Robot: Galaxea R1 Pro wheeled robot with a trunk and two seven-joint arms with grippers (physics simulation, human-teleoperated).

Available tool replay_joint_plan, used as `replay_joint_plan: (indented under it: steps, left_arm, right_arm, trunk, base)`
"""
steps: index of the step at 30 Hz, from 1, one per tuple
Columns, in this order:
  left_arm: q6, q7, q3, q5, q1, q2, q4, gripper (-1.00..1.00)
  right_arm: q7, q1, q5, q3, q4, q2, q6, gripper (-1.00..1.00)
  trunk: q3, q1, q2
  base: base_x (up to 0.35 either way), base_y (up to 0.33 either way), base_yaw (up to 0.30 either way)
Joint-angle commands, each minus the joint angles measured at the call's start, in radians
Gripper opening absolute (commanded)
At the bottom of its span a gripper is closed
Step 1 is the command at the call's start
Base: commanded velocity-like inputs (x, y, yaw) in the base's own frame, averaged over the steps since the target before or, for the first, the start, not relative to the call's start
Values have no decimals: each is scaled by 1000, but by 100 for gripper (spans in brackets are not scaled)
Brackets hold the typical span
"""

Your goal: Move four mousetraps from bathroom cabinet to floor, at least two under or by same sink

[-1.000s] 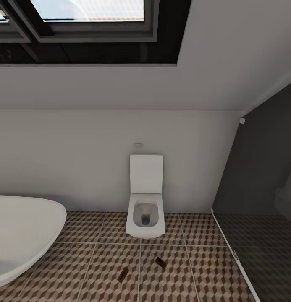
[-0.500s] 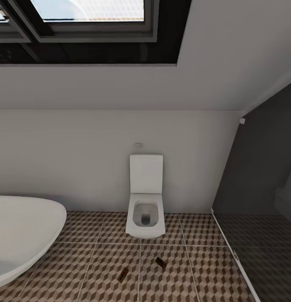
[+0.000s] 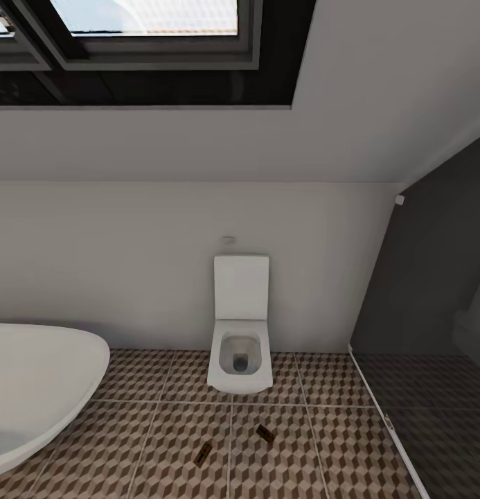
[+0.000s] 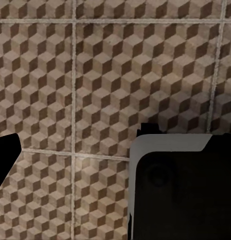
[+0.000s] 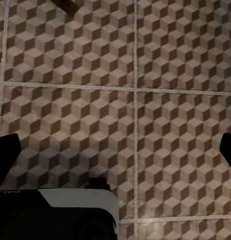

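Cube-patterned bathroom floor (two mousetraps lying flat) before toilet.

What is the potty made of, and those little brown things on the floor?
The toilet looks like smooth white ceramic: evenly white, rounded edges. The two mousetraps look like tan wood with dark metal, but they are too small to be sure.

Floor brown-beige-white cube pattern; toilet, bathtub white; mousetraps seemingly tan-dark.

Open tiled bathroom floor lies ahead; the bathtub crowds the left, the toilet blocks the wall, a dark glass partition closes the right.
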Motion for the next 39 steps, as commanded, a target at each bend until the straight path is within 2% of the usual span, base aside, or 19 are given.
replay_joint_plan:
  steps: [1, 14, 22, 24, 30, 39]
  left_arm:
    - [-6, 0, -8, 8, -1, -1, 3, 100]
    - [-6, -2, -8, 8, -1, 0, 3, 100]
    - [-6, 0, -8, 8, -1, 0, 3, 100]
    - [-6, 0, -8, 8, -1, 0, 3, 100]
    - [-9, -4, -10, 8, -1, 1, 3, 100]
    - [-13, -6, -10, 7, -1, 1, 2, 100]
  right_arm:
    - [-2, -1, -10, 9, 1, 1, -3, 100]
    - [-4, -1, -10, 9, 1, 5, -3, 100]
    - [-5, -1, -9, 7, 4, -14, 1, 100]
    - [-6, -1, -9, 8, 3, -19, 18, 100]
    - [-7, -1, -7, 9, 1, -16, 143, 100]
    - [-3, -1, -6, 10, -2, -17, 168, 100]
  trunk:
    - [-2, 1, -2]
    - [-2, 1, -2]
    - [-2, 1, -2]
    - [-2, 1, -2]
    - [-2, 1, -2]
    - [-2, 1, -2]
  base:
    - [0, 0, 0]
    - [0, 0, 0]
    - [0, 0, 0]
    - [0, 0, 0]
    - [0, 0, 0]
    - [0, 0, 0]
